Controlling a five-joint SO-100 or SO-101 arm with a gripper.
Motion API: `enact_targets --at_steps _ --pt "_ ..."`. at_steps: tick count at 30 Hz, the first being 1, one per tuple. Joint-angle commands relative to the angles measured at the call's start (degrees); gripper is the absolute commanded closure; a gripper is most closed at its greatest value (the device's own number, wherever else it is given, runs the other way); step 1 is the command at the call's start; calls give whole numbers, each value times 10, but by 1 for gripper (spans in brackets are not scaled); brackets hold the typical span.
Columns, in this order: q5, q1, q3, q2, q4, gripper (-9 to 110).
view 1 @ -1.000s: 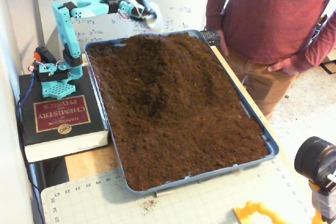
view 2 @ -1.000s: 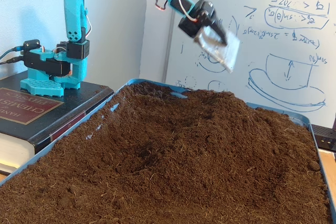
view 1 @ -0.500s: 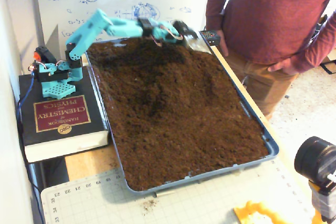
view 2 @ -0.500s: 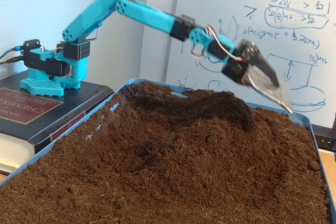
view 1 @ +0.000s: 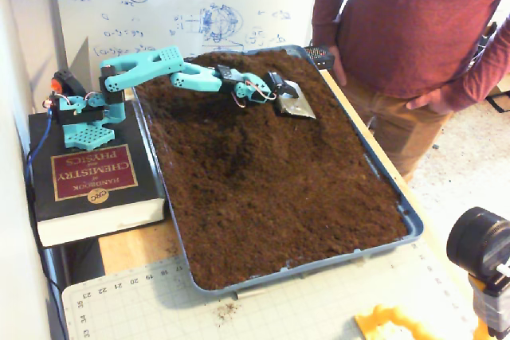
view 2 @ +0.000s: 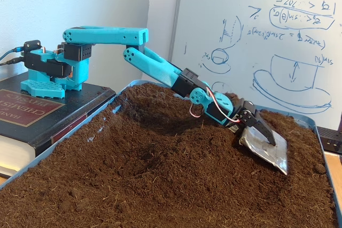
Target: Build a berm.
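Note:
A teal arm reaches low across the far end of a blue tray [view 1: 414, 225] [view 2: 296, 117] filled with dark brown soil. My gripper [view 1: 280, 91] [view 2: 255, 130] is shut on a flat metal scoop [view 1: 296, 103] [view 2: 265, 151]. The scoop lies tilted with its blade touching the soil surface near the tray's far right side in both fixed views. The berm [view 1: 263, 60] [view 2: 143, 103] is a rounded rise of soil along the tray's far end, behind and beside the arm. A darker hollow [view 1: 231, 161] marks the soil's middle.
The arm's base stands on a thick book [view 1: 88, 182] [view 2: 26, 111] left of the tray. A person in a red shirt [view 1: 414, 29] stands at the tray's far right, beside a small black device [view 1: 319, 55]. A cutting mat [view 1: 319, 300] and a camera [view 1: 482, 248] are in front.
The arm has unfolded from high above the tray's far left, swung right and come down. The scoop went from hanging in the air to lying on the soil.

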Motion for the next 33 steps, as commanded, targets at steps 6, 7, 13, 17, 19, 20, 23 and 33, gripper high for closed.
enact_targets --at_steps 6,7,13,17,19,20,23,33 --pt "-4 1 108 66 -10 101" --pt "-4 1 127 79 -4 101" --pt "-4 1 243 185 92 101" --pt "-4 1 305 243 157 101" --pt "-4 1 330 267 179 101" --pt "-4 1 342 278 188 101" --pt "-4 1 375 307 207 101" --pt "-4 -19 508 420 232 101"
